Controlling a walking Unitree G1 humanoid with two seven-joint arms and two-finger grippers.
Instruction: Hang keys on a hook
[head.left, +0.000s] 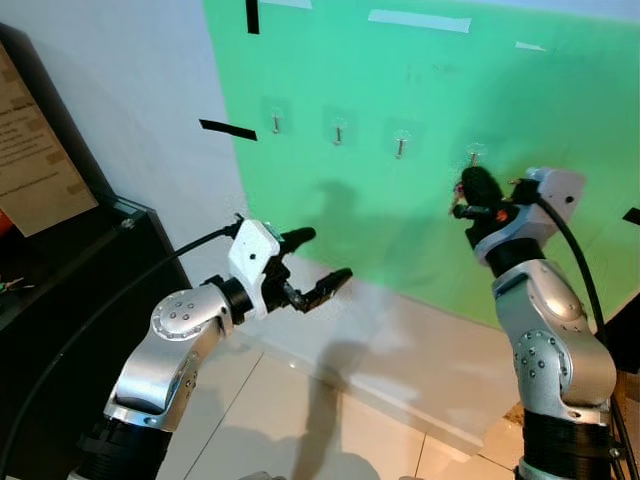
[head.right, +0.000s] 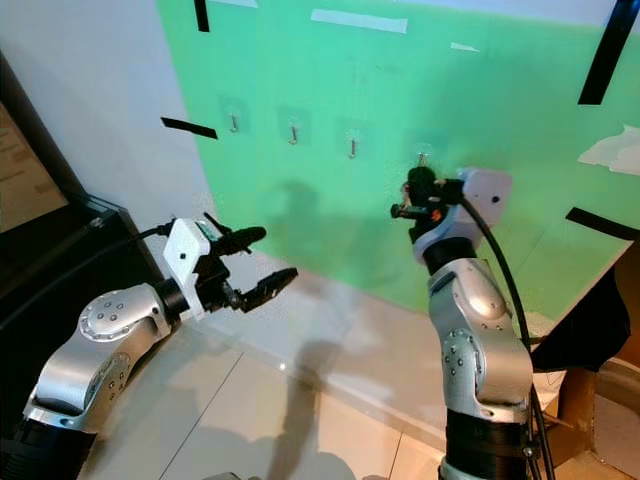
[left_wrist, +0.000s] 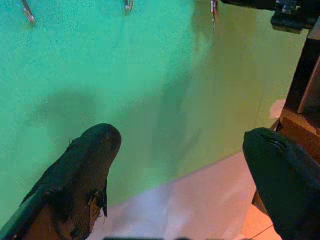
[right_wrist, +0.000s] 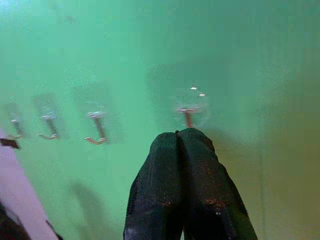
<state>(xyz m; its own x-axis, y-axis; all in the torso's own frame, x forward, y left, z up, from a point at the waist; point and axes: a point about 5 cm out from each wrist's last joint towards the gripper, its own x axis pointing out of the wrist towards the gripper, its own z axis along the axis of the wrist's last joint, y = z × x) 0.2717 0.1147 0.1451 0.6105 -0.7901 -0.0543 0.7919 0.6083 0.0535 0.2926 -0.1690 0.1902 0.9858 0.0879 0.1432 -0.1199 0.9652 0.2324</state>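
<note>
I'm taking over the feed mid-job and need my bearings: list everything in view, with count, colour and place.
Hooks: four, metal on clear pads, in a row on the green wall; the rightmost hook is just above the right gripper.
Green wall panel: one, green, straight ahead.
Tape strips: several, black and white, stuck on the wall.
Cabinet: one, black, at the robot's left.
Paper sign: one, tan, leaning above the cabinet.
Floor: pale tiles, below the wall.
Keys: cannot be made out; something small with red shows at the right gripper.
Left gripper: black, open, held low, away from the hooks.
Right gripper: black, shut, just under the rightmost hook.
</note>
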